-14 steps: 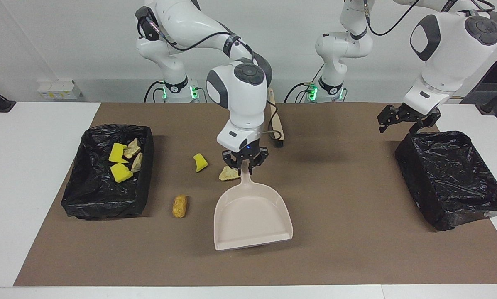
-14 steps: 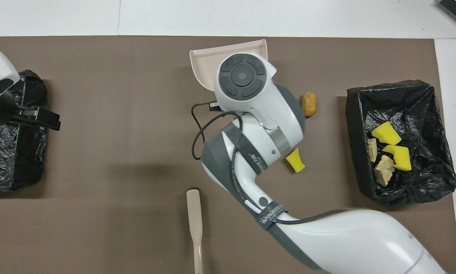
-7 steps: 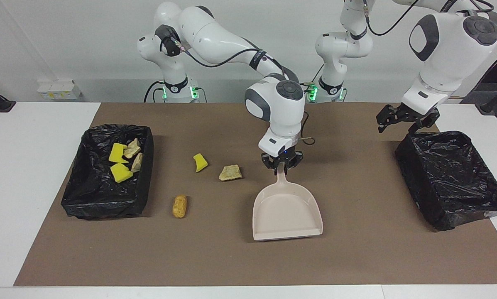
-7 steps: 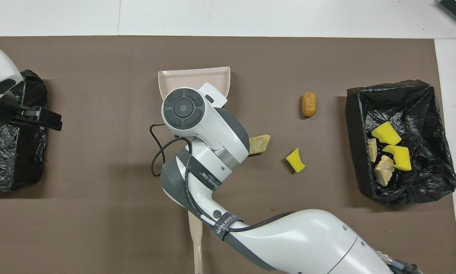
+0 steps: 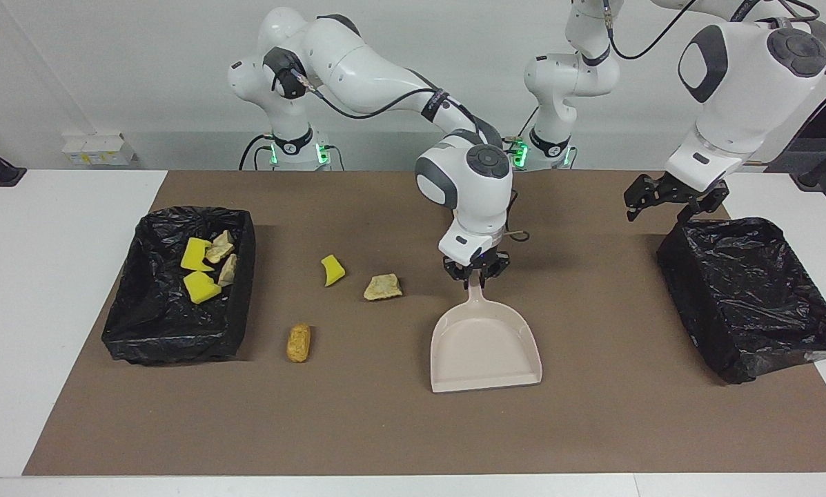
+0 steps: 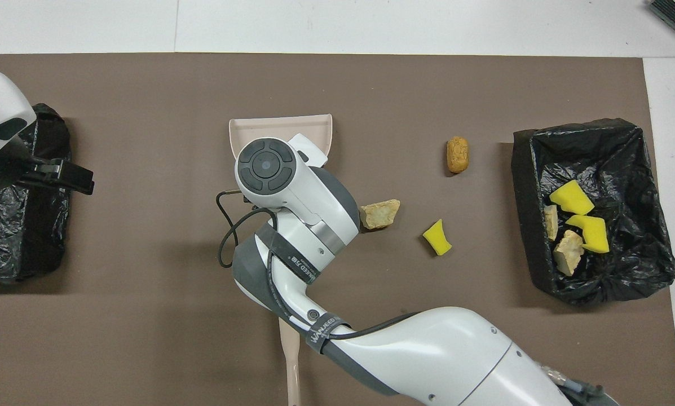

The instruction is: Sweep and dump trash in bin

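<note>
Trash roll (image 5: 299, 343) – long axis toward robots, right pincer (image 5: 475, 275) clenched on dustpan (image 5: 485, 345) handle

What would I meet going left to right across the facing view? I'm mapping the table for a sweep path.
Trash-filled black bin → bread-like roll → yellow sponge bit → beige crusty chunk → dustpan, its handle held by the right gripper → left gripper → empty black bin.
</note>
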### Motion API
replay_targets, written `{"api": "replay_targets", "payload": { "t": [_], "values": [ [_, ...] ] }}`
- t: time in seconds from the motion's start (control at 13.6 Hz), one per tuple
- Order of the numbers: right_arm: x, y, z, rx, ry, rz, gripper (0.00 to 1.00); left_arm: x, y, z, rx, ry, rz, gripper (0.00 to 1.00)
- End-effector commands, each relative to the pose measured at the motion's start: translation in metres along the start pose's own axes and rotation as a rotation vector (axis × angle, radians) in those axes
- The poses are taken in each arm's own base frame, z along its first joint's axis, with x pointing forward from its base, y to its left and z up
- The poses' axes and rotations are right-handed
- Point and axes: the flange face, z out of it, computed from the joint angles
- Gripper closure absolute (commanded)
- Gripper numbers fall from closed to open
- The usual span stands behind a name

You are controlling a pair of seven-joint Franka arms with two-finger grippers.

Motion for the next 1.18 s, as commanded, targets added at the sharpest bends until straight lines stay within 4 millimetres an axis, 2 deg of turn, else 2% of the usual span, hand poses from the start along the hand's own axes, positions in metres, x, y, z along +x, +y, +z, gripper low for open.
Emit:
{"api": "replay_targets", "payload": {
  "t": [0.0, 0.22, 0.37, 0.44, 0.52, 0.66, 0.81, 0.96, 1.03, 1.11],
  "values": [
    [0.001, -0.002, 0.002, 0.029, -0.013, 0.037, 0.9, -0.001, 0.0, 0.001, 0.008, -0.004, 0.011, 0.0],
    [0.001, -0.001, 0.003, 0.024, -0.012, 0.037, 0.69, -0.002, -0.001, 0.001, 0.008, -0.004, 0.01, 0.0],
    [0.003, -0.001, 0.001, 0.024, 0.004, 0.032, 0.43, -0.001, 0.0, 0.001, 0.008, -0.001, 0.011, 0.0],
    [0.007, 0.002, -0.006, 0.03, 0.023, 0.023, 0.08, 0.001, 0.0, 0.001, 0.007, 0.006, 0.011, 0.0],
    [0.012, 0.007, -0.019, 0.039, 0.04, 0.023, 0.0, 0.003, 0.001, 0.005, 0.007, 0.003, 0.012, 0.0],
    [0.016, 0.013, -0.043, 0.051, 0.07, 0.032, 0.0, 0.011, 0.003, 0.011, 0.005, 0.018, 0.015, 0.0],
    [0.034, 0.041, -0.082, 0.088, 0.104, 0.089, 0.0, 0.024, 0.008, 0.028, 0.003, 0.021, 0.022, 0.0],
    [0.062, 0.112, -0.128, 0.082, 0.149, 0.179, 0.0, 0.039, 0.029, 0.05, 0.003, 0.047, 0.052, 0.0],
    [0.062, 0.142, -0.153, 0.076, 0.173, 0.211, 0.0, 0.044, 0.042, 0.063, 0.003, 0.052, 0.07, 0.0],
    [0.062, 0.167, -0.168, 0.065, 0.186, 0.242, 0.0, 0.051, 0.058, 0.08, 0.005, 0.05, 0.092, 0.0]
  ]
}}
